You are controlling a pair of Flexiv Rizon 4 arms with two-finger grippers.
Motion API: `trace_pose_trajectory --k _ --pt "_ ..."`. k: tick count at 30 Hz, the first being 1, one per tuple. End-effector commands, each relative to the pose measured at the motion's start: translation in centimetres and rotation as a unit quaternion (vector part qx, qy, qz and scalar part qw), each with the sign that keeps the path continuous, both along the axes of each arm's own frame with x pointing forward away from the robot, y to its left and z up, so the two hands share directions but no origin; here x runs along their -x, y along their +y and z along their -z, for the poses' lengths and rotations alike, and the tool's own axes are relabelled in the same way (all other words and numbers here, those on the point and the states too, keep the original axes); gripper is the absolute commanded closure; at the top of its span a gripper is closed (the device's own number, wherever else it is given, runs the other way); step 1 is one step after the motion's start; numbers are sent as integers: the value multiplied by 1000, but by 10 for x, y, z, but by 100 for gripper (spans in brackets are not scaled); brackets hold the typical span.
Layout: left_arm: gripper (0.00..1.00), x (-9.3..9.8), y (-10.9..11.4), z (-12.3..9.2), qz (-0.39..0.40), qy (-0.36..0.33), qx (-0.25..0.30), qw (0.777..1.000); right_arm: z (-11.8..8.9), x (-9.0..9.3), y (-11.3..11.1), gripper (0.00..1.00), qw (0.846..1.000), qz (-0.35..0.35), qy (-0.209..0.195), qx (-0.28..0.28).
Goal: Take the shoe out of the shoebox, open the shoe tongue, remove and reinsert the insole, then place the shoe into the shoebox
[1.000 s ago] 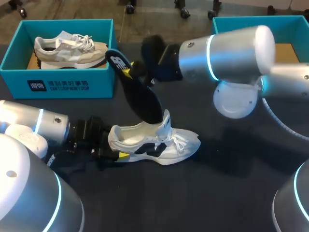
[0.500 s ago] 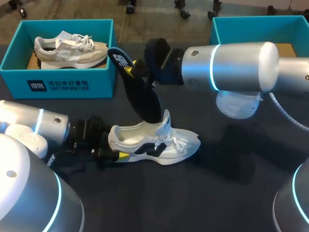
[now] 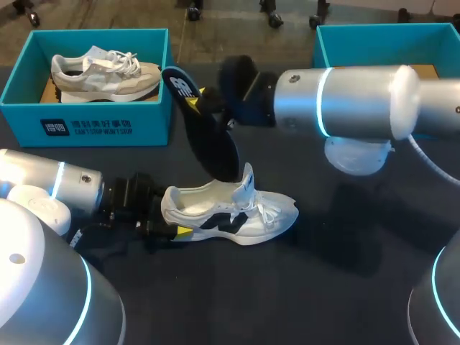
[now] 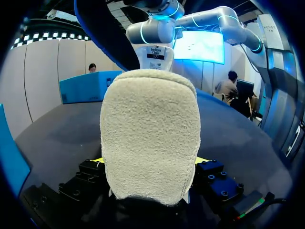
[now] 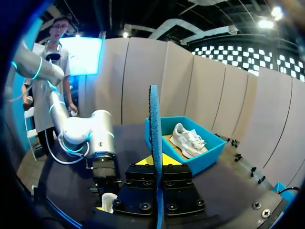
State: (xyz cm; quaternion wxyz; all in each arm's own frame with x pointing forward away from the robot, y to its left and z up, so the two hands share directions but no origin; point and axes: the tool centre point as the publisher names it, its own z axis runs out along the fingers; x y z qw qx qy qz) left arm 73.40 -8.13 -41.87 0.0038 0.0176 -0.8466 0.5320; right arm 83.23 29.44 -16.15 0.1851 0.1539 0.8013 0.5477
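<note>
A white shoe [image 3: 237,212] with dark side marks lies on the black table, toe pointing right. My left gripper [image 3: 169,226] is shut on its heel; in the left wrist view the beige heel [image 4: 150,138] fills the space between the fingers. My right gripper [image 3: 201,100] is shut on the upper end of a dark insole [image 3: 208,136]. The insole slants down, its lower end at the shoe's opening beside the raised tongue. From the right wrist the insole [image 5: 155,143] shows edge-on between the fingers of that gripper [image 5: 156,160]. Above the heel, the insole [image 4: 102,33] also appears in the left wrist view.
A teal shoebox [image 3: 86,126] at the back left holds a second white and beige shoe [image 3: 108,72]. Another teal shoebox [image 3: 374,36] stands at the back right, behind my right arm. Bare black table lies in front of the shoe.
My right forearm has swung to a more level stance and the insole's upper end has shifted slightly right. The left arm and the shoe have stayed still.
</note>
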Motion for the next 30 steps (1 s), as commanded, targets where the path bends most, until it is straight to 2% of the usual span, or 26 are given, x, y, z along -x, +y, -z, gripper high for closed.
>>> trace_pose_trajectory --k 1,7,13,17,18,21,27,30 --pt "100 0 -1 2 -1 -1 0 1000 -6 0 -8 100 1000 -24 3 -12" --pt "100 0 -1 2 -1 -1 0 1000 -35 1 -14 100 997 -68 13 -22" --pt "100 0 -1 2 -1 -1 0 1000 -55 1 -21 100 993 -105 28 -46" --pt "100 0 -1 2 -1 -1 0 1000 -58 0 -23 100 982 -152 81 -74" --pt "100 0 -1 2 -1 -1 0 1000 -57 -1 -25 100 982 -153 91 -65" --pt "100 0 -1 2 -1 -1 0 1000 -54 -4 -32 100 981 -149 110 -60" --pt "100 0 -1 2 -1 -1 0 1000 -55 -6 -43 100 981 -143 121 -57" --pt "100 0 -1 2 -1 -1 0 1000 -58 -6 -47 100 975 -151 154 -48"
